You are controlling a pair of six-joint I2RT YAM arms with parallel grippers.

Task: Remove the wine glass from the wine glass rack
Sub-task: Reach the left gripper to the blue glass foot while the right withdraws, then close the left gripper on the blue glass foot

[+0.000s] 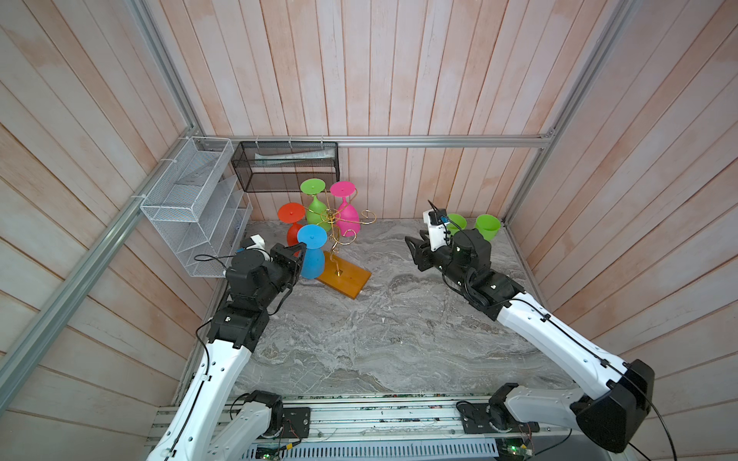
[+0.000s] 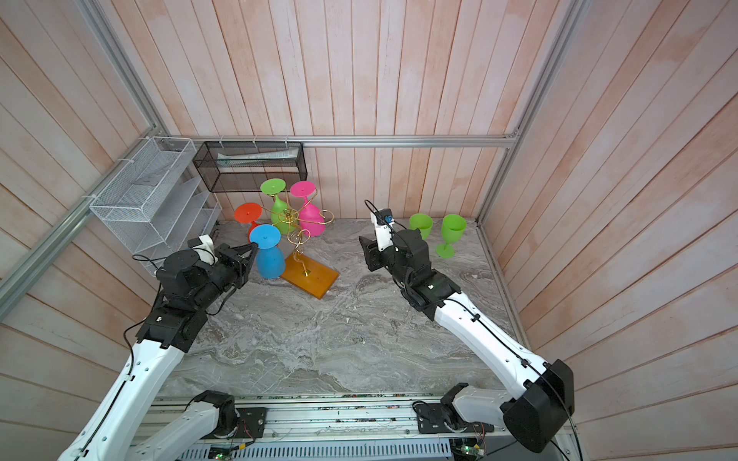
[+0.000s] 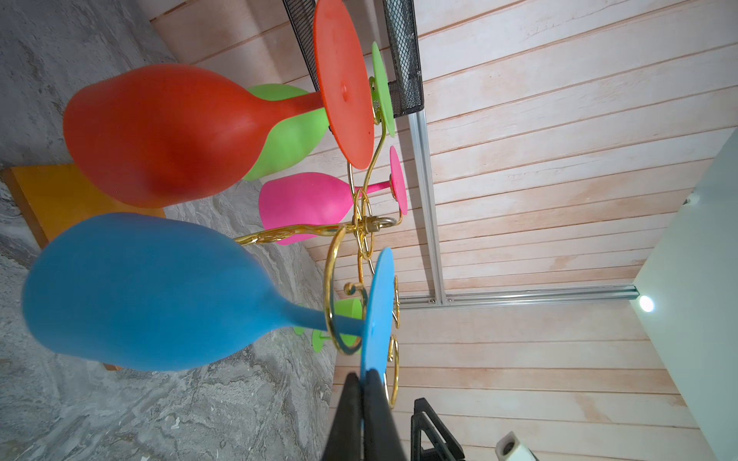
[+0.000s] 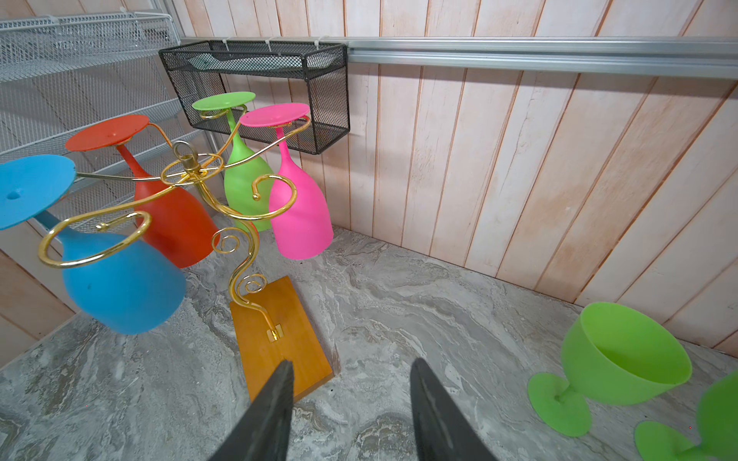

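Marbled grey desk (image 1: pixel 359 343), enclosed by pale plank walls, carries the wine glass rack (image 1: pixel 345 279) at its rear left.

Item under removal: blue wine glass (image 3: pixel 139 291). It hangs bowl-down from the scroll arm nearest the left arm. Its stem passes through the gold loop and its foot disc sits above the wire.

Left jaws: clamped on the rim of that foot disc. The left wrist view shows the disc edge-on between the black fingers (image 3: pixel 345 415).

Other rack contents: red wine glass (image 1: pixel 291 212), green wine glass (image 1: pixel 312 186) and pink wine glass (image 1: pixel 342 188), all hanging inverted. Two scroll arms on the right side carry nothing.

Right jaws: apart and holding nothing. They hang over bare desk, facing the rack's wooden base without touching it.

Surroundings: two loose green glasses (image 2: pixel 453 229) stand upright at the desk's rear right, well apart from the rack. A black mesh basket (image 1: pixel 287 165) and a white wire shelf basket (image 1: pixel 191 207) are fixed to the walls behind.

Assessment: the grasp appears made, but the removal is not. The blue glass has yet to be slid out through the open end of its scroll, lifted clear of the neighbouring red bowl and set down. The light rack may shift or tip if the foot snags on the wire.
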